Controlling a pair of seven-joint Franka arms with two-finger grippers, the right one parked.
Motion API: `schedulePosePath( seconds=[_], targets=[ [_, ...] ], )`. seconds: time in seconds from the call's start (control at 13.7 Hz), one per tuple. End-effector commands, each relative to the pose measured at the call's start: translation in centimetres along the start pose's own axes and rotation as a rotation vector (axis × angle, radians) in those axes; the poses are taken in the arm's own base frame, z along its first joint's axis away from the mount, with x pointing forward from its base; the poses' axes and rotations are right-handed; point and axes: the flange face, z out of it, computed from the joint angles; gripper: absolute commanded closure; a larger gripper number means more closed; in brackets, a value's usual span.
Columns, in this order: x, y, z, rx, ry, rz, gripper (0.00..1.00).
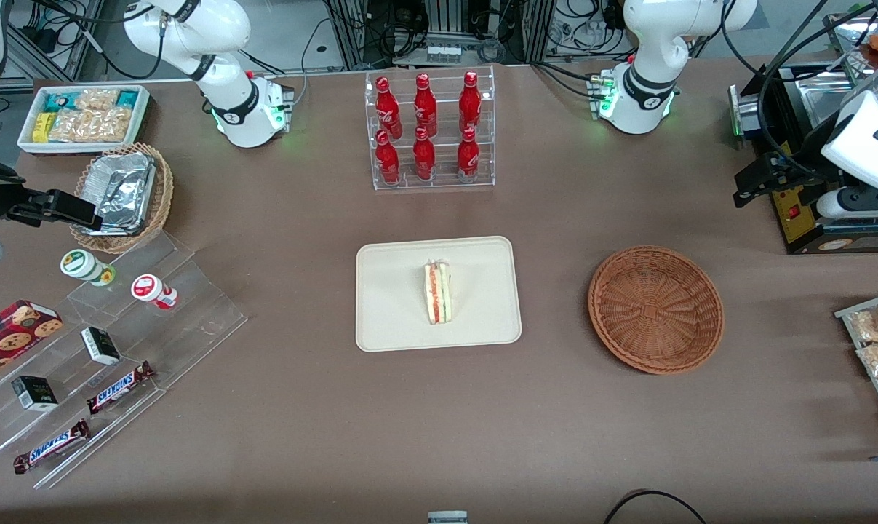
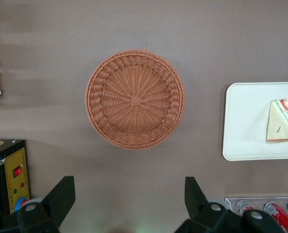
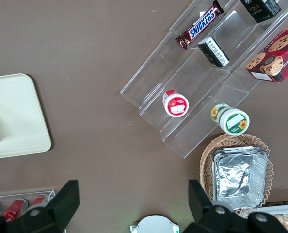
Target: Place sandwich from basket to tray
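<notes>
At mid-table in the front view, the triangular white-bread sandwich w/ red and green filling (image 1: 438,292) lies near the centre of the flat cream rectangular tray (image 1: 380,320), clear of every rim. Round reddish-brown wicker basket (image 1: 655,308) sits empty, apart from the tray, toward the working arm's end. Left gripper (image 1: 755,182) hangs high near that table edge. Wrist view: gripper (image 2: 129,196) fingers spread wide, nothing held, out past the basket (image 2: 134,98); sandwich (image 2: 281,121) on tray (image 2: 241,121). Placement is already done; best to leave the sandwich there, w/o brushing anything.
</notes>
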Motion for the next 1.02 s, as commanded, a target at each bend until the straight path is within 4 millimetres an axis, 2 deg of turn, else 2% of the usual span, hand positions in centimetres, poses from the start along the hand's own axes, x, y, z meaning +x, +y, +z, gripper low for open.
schedulePosePath(
  seconds=[0.0,0.29,0.95],
  targets=[
    [1.5,-0.1,-0.9,0.007,0.027,0.02,0.0],
    [1.5,-0.9,-1.1,0.123,0.038,0.073,0.0],
    [1.1,-0.8,-1.4,0.061,0.023,0.044,0.0]
  ],
)
